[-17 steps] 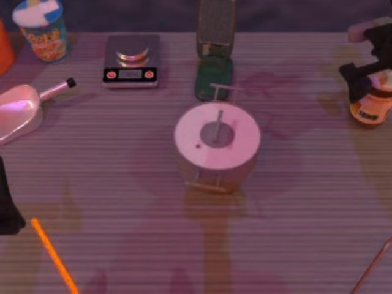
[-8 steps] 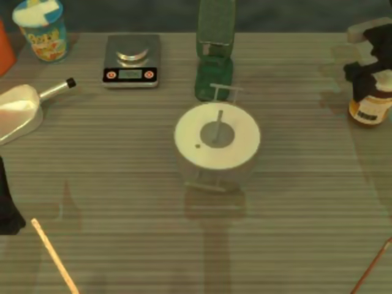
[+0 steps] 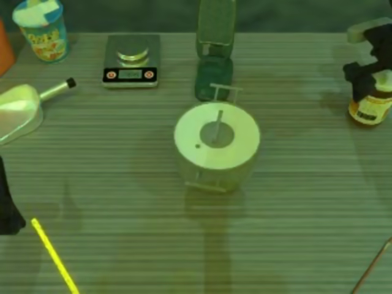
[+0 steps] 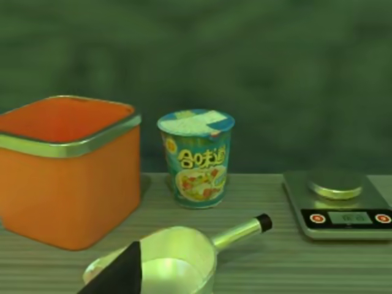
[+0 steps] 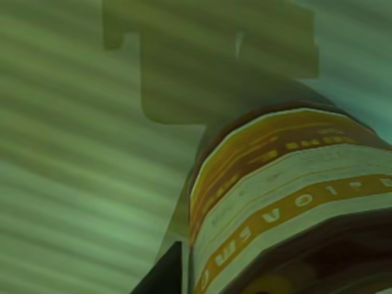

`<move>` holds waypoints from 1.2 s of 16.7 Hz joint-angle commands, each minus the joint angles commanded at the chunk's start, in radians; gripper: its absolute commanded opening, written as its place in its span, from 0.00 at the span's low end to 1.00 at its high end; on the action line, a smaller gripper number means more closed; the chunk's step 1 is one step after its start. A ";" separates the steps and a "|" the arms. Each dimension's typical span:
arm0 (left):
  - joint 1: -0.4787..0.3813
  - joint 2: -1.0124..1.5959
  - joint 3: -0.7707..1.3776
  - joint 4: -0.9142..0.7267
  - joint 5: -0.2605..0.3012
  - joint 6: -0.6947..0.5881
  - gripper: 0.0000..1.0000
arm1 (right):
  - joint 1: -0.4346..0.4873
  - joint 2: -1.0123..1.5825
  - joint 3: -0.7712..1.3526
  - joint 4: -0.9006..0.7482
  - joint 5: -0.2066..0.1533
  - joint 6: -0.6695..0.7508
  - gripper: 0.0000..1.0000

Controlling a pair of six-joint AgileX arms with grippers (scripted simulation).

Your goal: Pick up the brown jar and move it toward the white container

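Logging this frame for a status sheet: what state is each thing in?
brown jar: upright, lid on, at the table's right edge, right gripper around its top
white container: upright, mid-table, untouched
printed cup: upright, lid on
orange bin: open
scoop: lying flat

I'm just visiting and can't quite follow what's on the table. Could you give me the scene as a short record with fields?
Setting: striped table, seen from above
Right gripper: at the table's right edge, on the brown jar
Brown jar: far right, well apart from the white container
White container: table centre, upright rod in its grey middle
Left arm: parked at the left edge, near the metal scoop
Other things: printed cup, kitchen scale, orange bin
Jar moved yet: not visibly
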 joint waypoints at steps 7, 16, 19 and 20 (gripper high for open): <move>0.000 0.000 0.000 0.000 0.000 0.000 1.00 | 0.000 -0.040 -0.038 -0.003 -0.001 0.000 0.00; 0.000 0.000 0.000 0.000 0.000 0.000 1.00 | 0.012 -0.474 -0.424 -0.043 -0.005 0.004 0.00; 0.000 0.000 0.000 0.000 0.000 0.000 1.00 | 0.014 -0.511 -0.460 -0.049 -0.005 0.003 0.00; 0.000 0.000 0.000 0.000 0.000 0.000 1.00 | 0.014 -0.511 -0.460 -0.049 -0.005 0.003 0.00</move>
